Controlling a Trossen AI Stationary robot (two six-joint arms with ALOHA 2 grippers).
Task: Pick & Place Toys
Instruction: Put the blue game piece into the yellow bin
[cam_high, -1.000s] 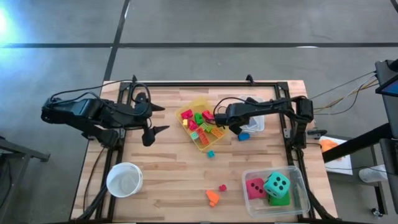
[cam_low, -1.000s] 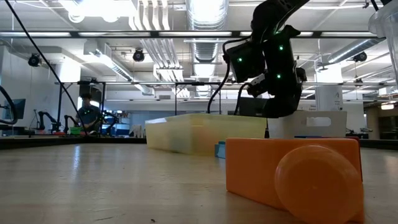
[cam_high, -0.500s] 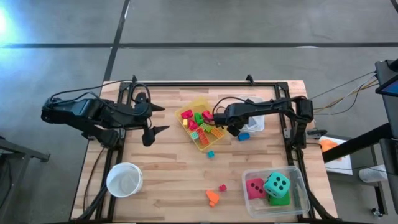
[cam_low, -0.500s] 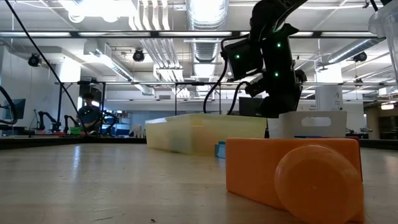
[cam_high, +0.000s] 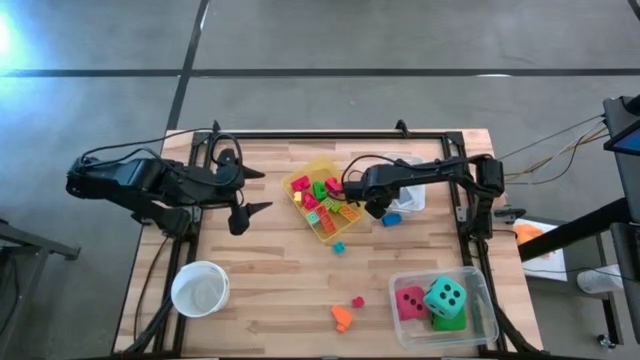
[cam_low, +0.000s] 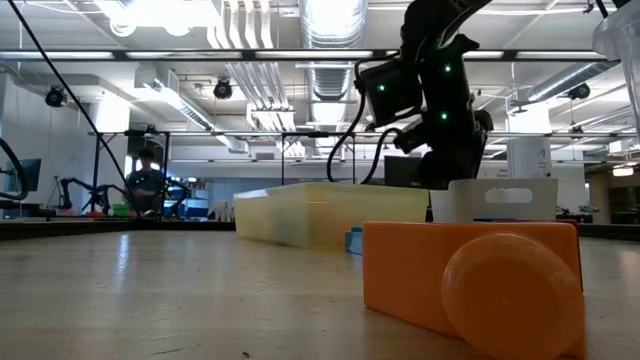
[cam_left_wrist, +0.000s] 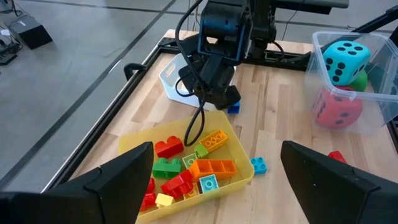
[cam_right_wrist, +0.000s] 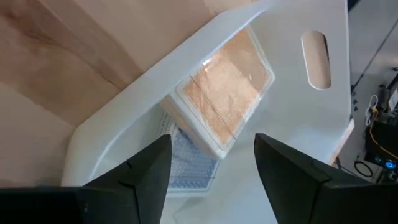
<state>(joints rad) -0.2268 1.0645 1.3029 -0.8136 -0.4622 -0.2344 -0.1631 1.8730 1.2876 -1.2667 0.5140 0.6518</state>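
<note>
No words, names or written numbers can be read anywhere in these pictures. The only marks that can be counted are black dots on the big dice in the clear bin (cam_left_wrist: 380, 46). In the left wrist view, the teal die (cam_left_wrist: 348, 58) shows a side with four dots and a side with two dots. The pink-red die (cam_left_wrist: 336, 107) under it shows dots too, but they cannot be counted well. In the high view, the teal die (cam_high: 444, 296) shows black dots on top.
</note>
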